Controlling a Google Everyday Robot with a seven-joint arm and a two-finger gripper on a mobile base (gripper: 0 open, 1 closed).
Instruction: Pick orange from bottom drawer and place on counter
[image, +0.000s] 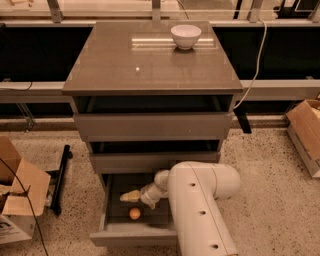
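Observation:
The orange (134, 213) lies on the floor of the open bottom drawer (131, 234), near its front. My gripper (128, 197) reaches into that drawer from the right on a white arm. It hovers just above and slightly behind the orange, not touching it. The counter (125, 65) is the glossy grey-brown top of the cabinet.
A white bowl (185, 36) stands at the back right of the counter. The two upper drawers (152, 125) are pulled out a little. Cardboard boxes sit on the floor at left (20, 192) and at right (306, 137). A black bar (60, 177) lies left of the cabinet.

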